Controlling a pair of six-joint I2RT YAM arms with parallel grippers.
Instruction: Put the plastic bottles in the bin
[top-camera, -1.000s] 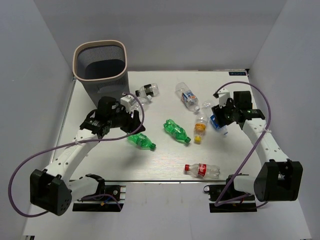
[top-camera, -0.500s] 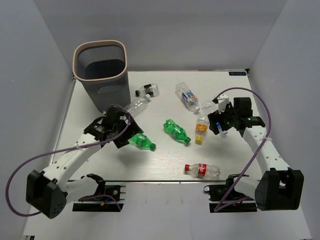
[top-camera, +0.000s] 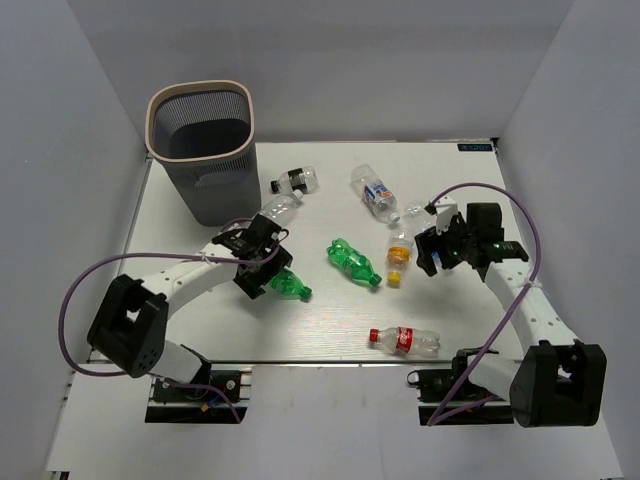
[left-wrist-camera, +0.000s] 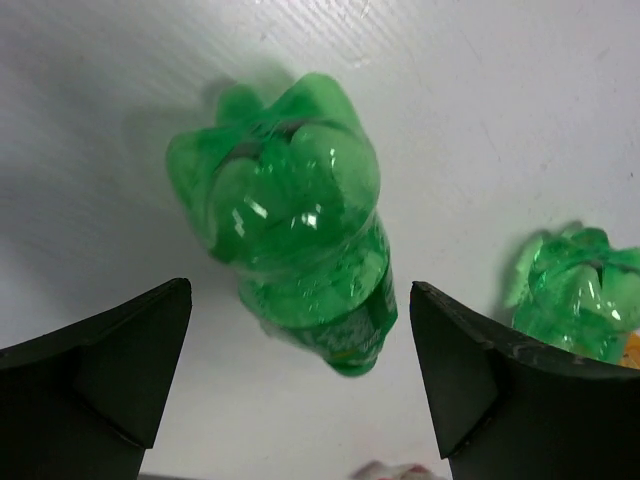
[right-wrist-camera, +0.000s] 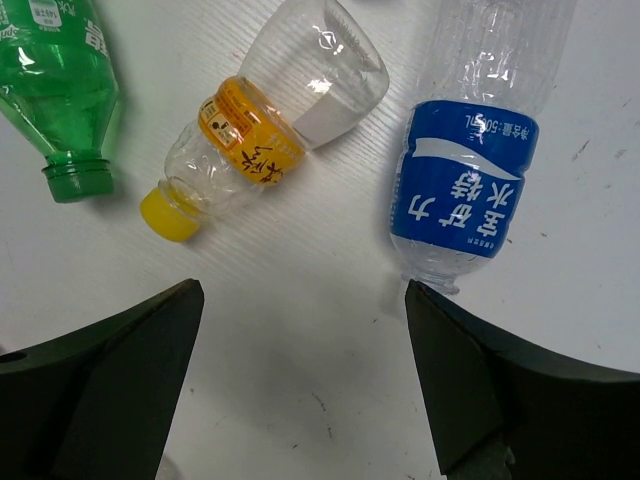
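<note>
Wide-set jaws are shown by the left gripper (left-wrist-camera: 300, 300), one finger on either side of a crushed green bottle (left-wrist-camera: 290, 220) and neither touching it. This bottle lies on the table (top-camera: 330, 320), nearer the arms than the bin (top-camera: 200, 88) and a little to its right. Within the last second the left gripper has been brought almost straight down to this bottle. The clear bottle (top-camera: 280, 207) it was handling is left on the table just beside the bin, not inside. No bottle is judged to have been gained for the bin, and a grasp of the green one appears to be the step in hand.

Further right of the bin a second green bottle (top-camera: 353, 262) lies untouched. The right gripper (right-wrist-camera: 305, 295) is also spread wide and empty. It has been shifted slightly toward the front of the table, and bare table is now framed between an orange-labelled, yellow-capped bottle (right-wrist-camera: 255, 145) and a blue-labelled bottle (right-wrist-camera: 465, 185).
</note>
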